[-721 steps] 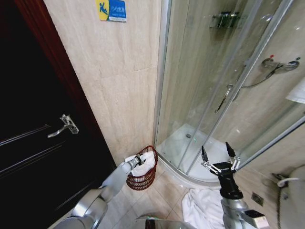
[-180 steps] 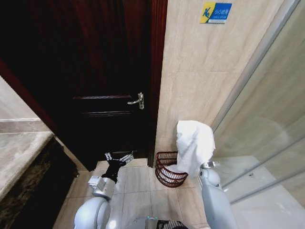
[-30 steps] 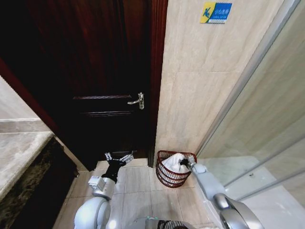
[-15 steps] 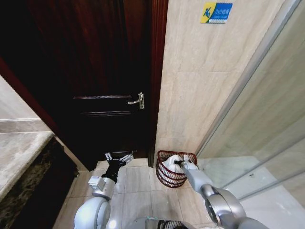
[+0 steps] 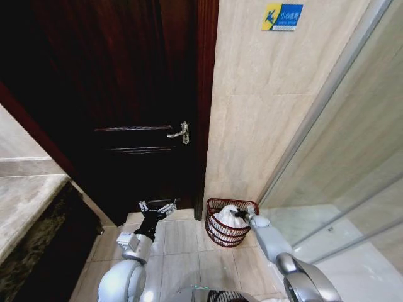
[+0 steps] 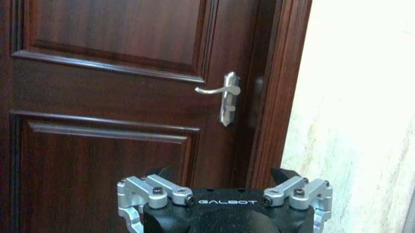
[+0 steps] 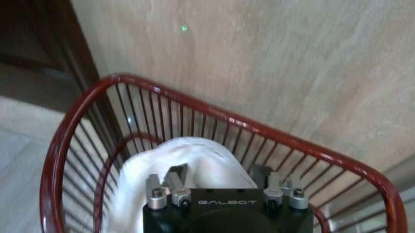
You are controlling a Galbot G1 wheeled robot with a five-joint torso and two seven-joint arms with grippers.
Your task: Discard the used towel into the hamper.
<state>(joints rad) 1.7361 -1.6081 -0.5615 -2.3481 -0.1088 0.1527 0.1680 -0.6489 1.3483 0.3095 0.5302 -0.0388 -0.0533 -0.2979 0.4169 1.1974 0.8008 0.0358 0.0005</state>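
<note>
The white crumpled cloth towel [image 5: 228, 216] lay bunched inside the dark reddish-brown round wire hamper [image 5: 217, 234], low and right of centre in the head view. The right gripper [image 5: 240, 214] reached over the hamper rim, its fingers buried in towel folds and spreading open. In the right wrist view, the towel [image 7: 184, 160] humped just ahead of the gripper body, with the hamper [image 7: 71, 131] around it. The hamper stood on pale floor tiles [image 5: 182, 242] against the beige stone wall [image 5: 252, 126], beside the dark wooden door [image 5: 126, 94]. The left gripper [image 5: 157, 207], fingers spread, hung lower left of centre, empty.
</note>
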